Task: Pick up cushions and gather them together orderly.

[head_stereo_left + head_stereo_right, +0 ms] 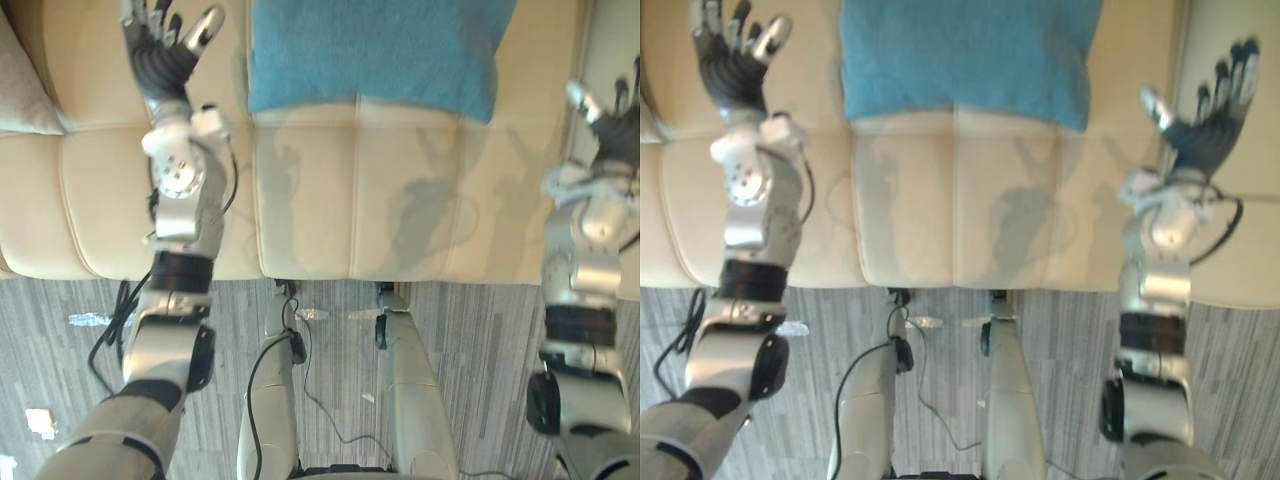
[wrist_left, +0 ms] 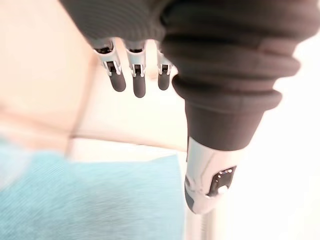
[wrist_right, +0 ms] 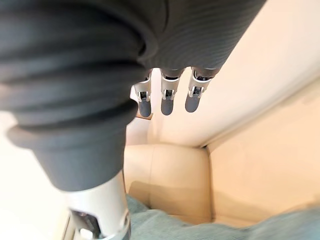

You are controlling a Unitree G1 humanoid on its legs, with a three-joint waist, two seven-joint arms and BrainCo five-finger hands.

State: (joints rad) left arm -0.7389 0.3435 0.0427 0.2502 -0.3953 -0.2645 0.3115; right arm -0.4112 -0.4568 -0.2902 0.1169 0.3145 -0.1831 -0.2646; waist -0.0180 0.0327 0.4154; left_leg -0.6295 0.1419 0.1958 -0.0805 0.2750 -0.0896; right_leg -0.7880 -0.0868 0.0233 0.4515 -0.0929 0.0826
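My left robot hand is raised over the cream sofa. Its fingers are straight and spread, the thumb is out to the side, and it holds nothing. It hangs just beside the left edge of the blue cushion without touching it. That cushion sits in the middle of the seat, toward the back. A pale grey cushion, the 2nd one, sits further left on the sofa, well apart from the blue one. My right robot hand is spread the same way and empty, over the sofa's right end near the blue cushion's right corner. A grey striped floor runs along the sofa's front.
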